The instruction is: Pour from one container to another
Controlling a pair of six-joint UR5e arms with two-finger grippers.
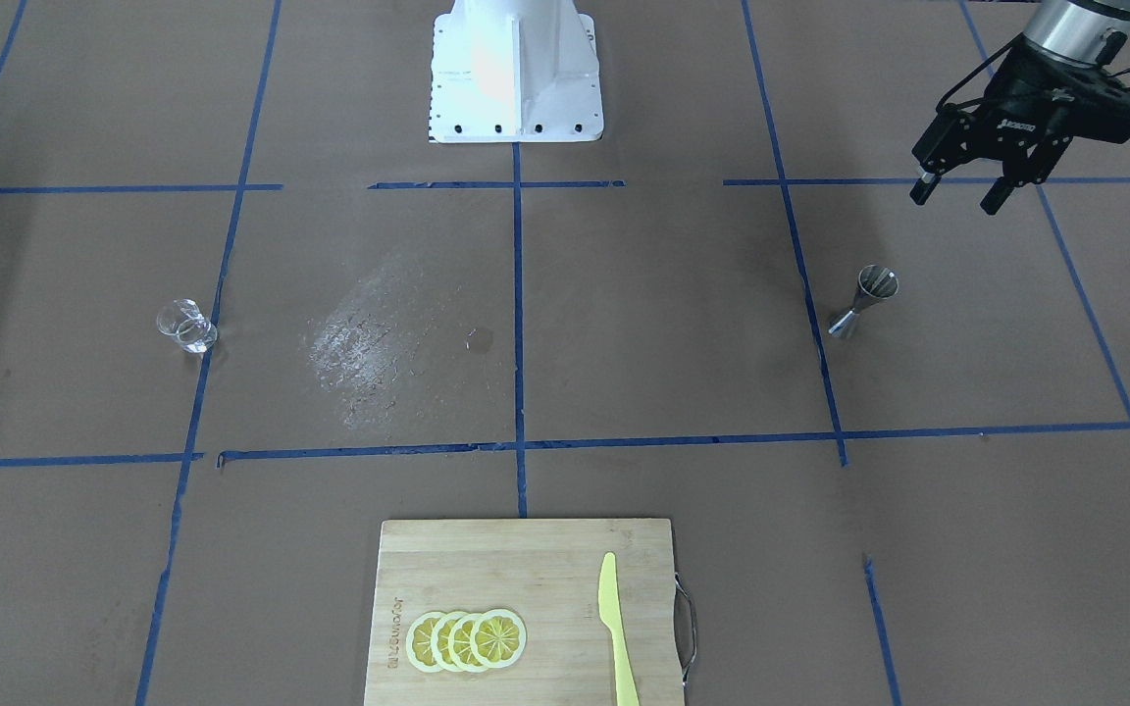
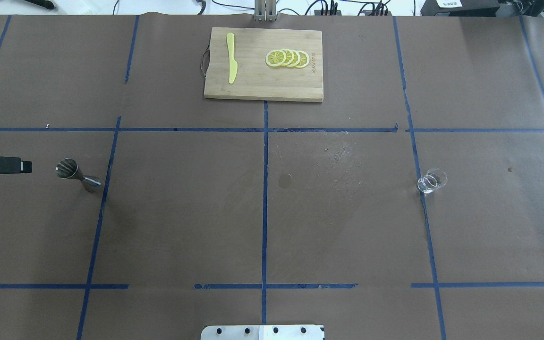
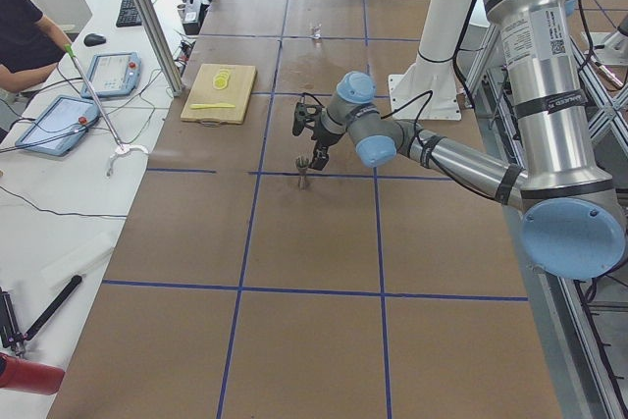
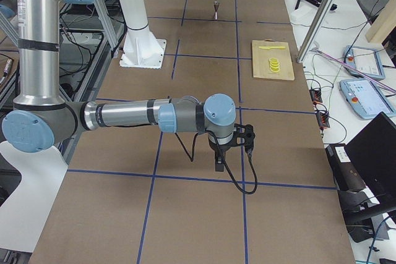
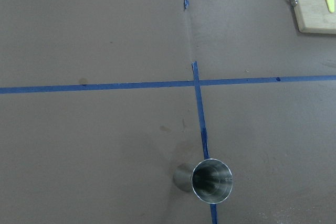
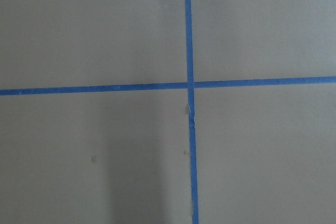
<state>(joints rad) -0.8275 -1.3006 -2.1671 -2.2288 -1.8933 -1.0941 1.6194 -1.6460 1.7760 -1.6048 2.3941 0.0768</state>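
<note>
A small steel jigger (image 1: pixel 864 302) stands upright on the brown table, also seen at the overhead view's left (image 2: pixel 77 174) and from above in the left wrist view (image 5: pixel 210 181). My left gripper (image 1: pixel 957 194) hovers above and behind the jigger, toward the table's end. It is open, with nothing between its fingers. A small clear glass (image 1: pixel 186 327) sits far across the table (image 2: pixel 431 181). My right gripper (image 4: pixel 219 164) shows only in the exterior right view, high over bare table near that end. I cannot tell whether it is open or shut.
A wooden cutting board (image 2: pixel 253 87) with lemon slices (image 2: pixel 287 58) and a yellow knife (image 2: pixel 231 57) lies at the far middle edge. A wet, scuffed patch (image 2: pixel 338 160) marks the table between jigger and glass. The robot base (image 1: pixel 516 74) stands at the near middle.
</note>
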